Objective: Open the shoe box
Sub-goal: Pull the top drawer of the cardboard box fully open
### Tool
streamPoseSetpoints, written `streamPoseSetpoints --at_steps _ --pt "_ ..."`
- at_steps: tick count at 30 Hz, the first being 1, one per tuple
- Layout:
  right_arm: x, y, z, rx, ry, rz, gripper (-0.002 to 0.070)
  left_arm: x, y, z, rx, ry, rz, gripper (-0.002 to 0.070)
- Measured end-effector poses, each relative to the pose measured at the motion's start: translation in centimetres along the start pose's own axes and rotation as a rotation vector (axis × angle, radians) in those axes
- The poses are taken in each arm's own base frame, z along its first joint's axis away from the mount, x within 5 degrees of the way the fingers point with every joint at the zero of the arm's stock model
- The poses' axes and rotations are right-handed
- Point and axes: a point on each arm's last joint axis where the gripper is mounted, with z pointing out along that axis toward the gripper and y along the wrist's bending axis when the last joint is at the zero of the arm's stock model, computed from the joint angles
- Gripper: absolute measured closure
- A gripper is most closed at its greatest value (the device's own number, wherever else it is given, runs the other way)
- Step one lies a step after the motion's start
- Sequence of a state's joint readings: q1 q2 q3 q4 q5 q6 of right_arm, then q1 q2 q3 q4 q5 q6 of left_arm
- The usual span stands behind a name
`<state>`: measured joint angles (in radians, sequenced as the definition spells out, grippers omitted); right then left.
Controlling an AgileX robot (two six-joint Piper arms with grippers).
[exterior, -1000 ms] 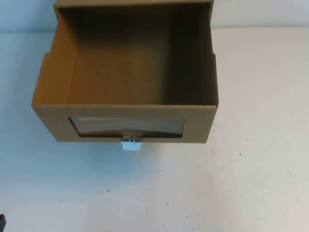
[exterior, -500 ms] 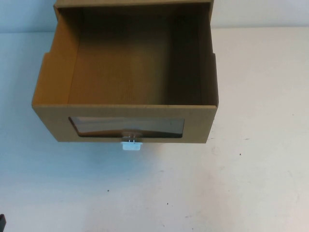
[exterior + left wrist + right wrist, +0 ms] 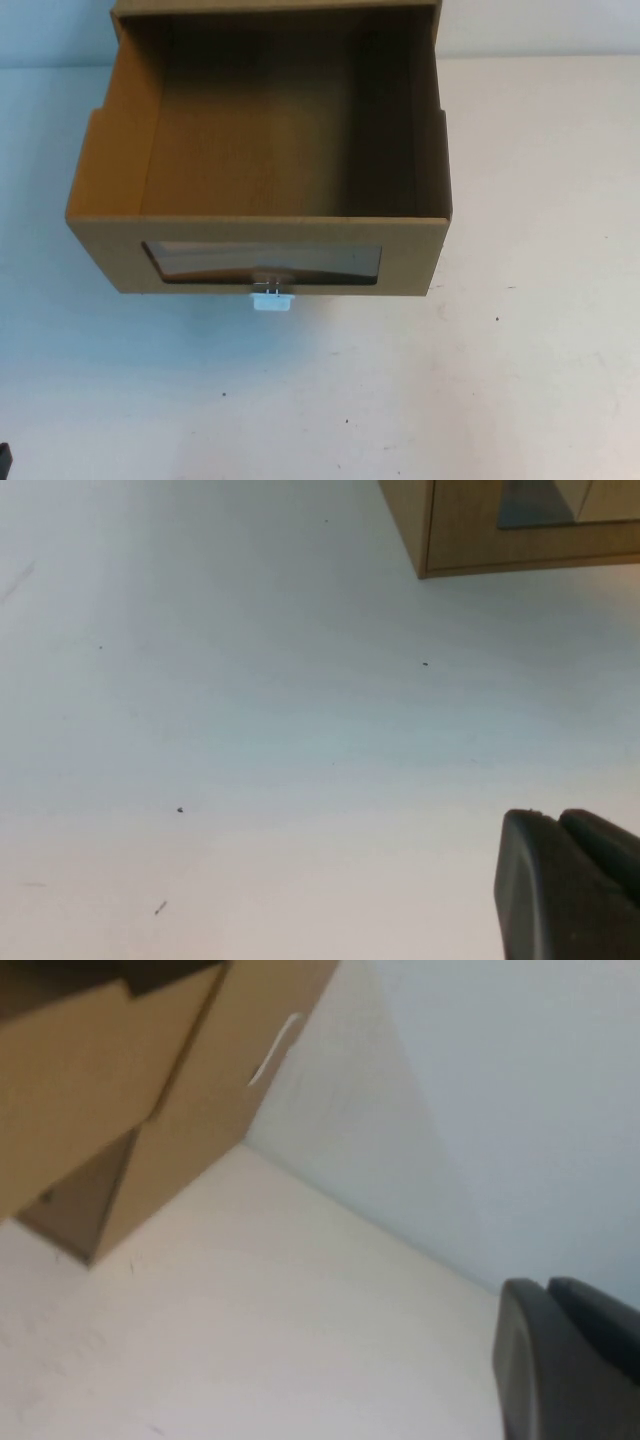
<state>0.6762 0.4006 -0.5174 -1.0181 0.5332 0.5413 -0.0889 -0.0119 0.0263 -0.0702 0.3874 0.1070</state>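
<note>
The brown cardboard shoe box (image 3: pixel 410 262) sits far-centre on the white desk (image 3: pixel 500 380), its windowed drawer slid out and empty, so opening looks done. The wrist views show the arms. The left pincer (image 3: pixel 558 820) is clenched empty near the box's front corner, and the right pincer (image 3: pixel 548 1285) is clenched empty beside the box.

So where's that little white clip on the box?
High view: the white clip sits under the window, mid-front of the open shoe box, on the robot's side. The left pincer and right pincer are shut, away from it over the table.
</note>
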Motion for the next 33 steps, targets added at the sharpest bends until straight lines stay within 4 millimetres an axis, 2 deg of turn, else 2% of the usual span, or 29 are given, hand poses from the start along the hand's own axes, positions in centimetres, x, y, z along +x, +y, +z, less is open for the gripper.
streamPoseSetpoints --at_steps 3,7,13,17,20,26,33 --pt "0.4 -0.9 -1.8 0.051 -0.028 0.274 0.0689 0.0 0.0 0.0 0.000 0.002 0.000 0.0679" --pt "2.9 -0.6 -3.5 0.134 -0.008 0.530 0.0689 0.0 0.0 0.0 0.000 0.002 0.000 0.0679" --pt "8.7 2.1 -2.9 0.186 0.082 0.562 0.0689 0.0 0.0 0.0 0.000 0.002 0.000 0.0679" --pt "11.6 3.7 -2.4 0.183 0.096 0.556 0.0689 0.0 0.0 0.0 0.000 0.002 0.000 0.0679" --pt "12.1 4.4 -2.1 0.142 0.050 0.549 0.0690 0.0 0.0 0.0 0.000 0.002 0.000 0.0679" --pt "11.0 4.8 -2.0 0.076 -0.074 0.493 0.0690 0.0 0.0 0.0 0.000 0.002 0.000 0.0679" --pt "12.0 5.7 -1.9 0.015 0.032 0.444 0.0689 0.0 0.0 0.0 0.000 0.002 0.000 0.0679"
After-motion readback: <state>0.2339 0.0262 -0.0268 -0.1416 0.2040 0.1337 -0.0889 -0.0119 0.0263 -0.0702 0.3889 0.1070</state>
